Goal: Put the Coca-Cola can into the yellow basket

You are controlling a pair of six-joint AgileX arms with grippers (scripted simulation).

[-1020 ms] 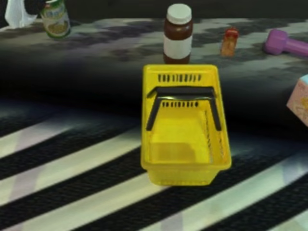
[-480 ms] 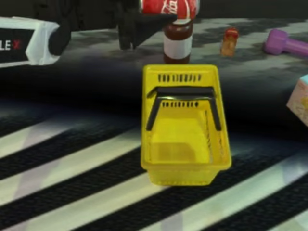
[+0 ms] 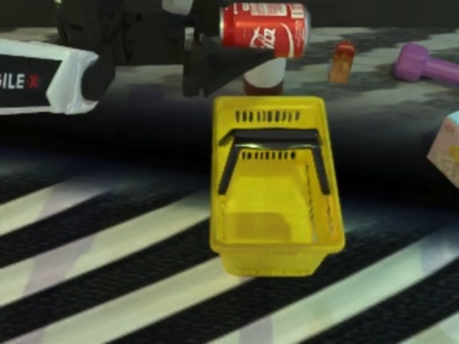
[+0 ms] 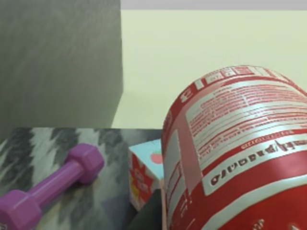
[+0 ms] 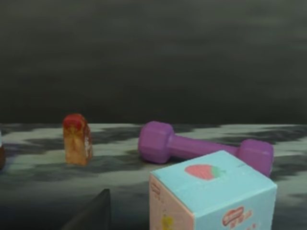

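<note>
Since half a second before, the left end effector (image 3: 215, 54) carried the Coca-Cola can (image 3: 264, 29) nearer the yellow basket (image 3: 276, 247), clamped on the can's body. Light, thin-walled and slick, it seemed best gripped mid-body.

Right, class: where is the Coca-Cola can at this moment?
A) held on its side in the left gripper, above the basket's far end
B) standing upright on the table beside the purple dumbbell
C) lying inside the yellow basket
A: the Coca-Cola can lies sideways in the left gripper, past the far rim of the yellow basket.

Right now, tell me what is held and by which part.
The left gripper holds the Coca-Cola can sideways by its body; the right arm holds nothing visible.
</note>
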